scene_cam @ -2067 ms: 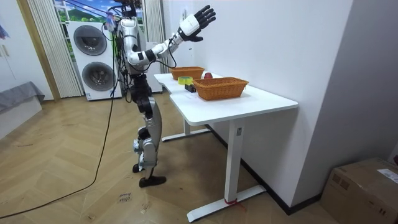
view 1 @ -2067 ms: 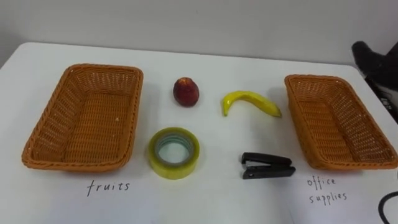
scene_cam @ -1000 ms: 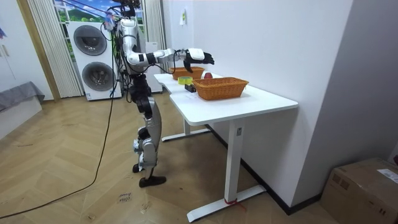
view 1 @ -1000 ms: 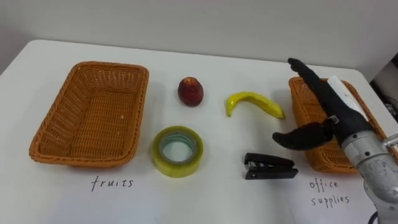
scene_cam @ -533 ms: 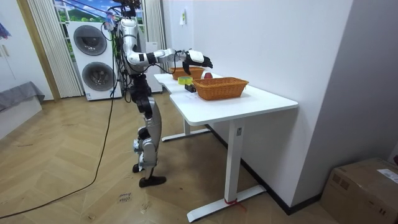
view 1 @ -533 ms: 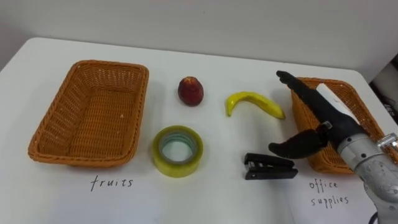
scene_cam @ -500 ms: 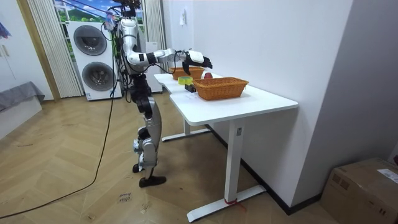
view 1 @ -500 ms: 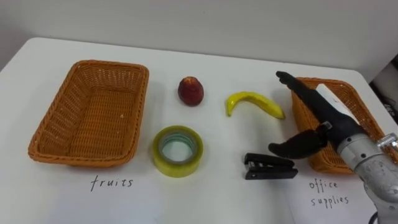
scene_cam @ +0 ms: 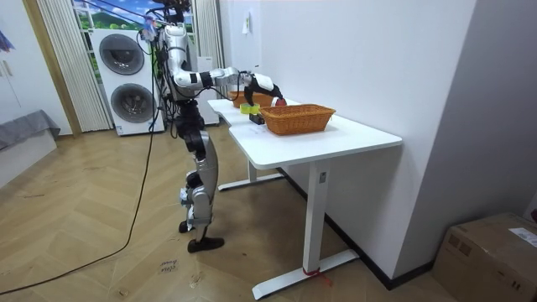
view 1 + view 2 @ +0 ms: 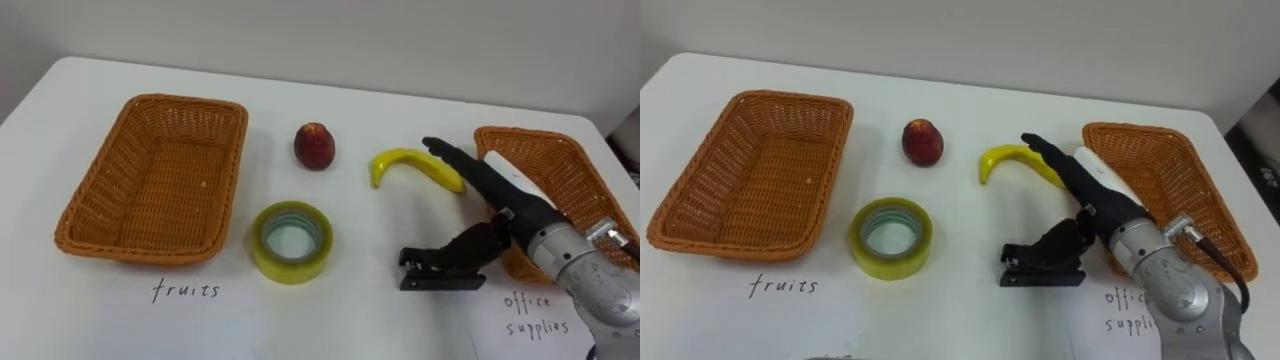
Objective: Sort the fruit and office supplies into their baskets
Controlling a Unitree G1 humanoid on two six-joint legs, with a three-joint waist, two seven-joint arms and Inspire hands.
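A black stapler lies on the white table, front right of centre. My right hand hangs just over it, open, straight fingers reaching toward the yellow banana and the thumb hovering above the stapler. A red peach sits behind a yellow tape roll in the middle. An empty wicker basket stands at the left. Another one stands at the right, behind my hand. In the room view I stand at the table's long front side with the right arm stretched over it.
A handwritten label is on the table in front of the left basket, and another in front of the right one. The table's front edge runs close below the labels. A wall stands behind the table.
My right hand came down from high in the air to hang over the stapler. The thumb now hovers above the stapler.
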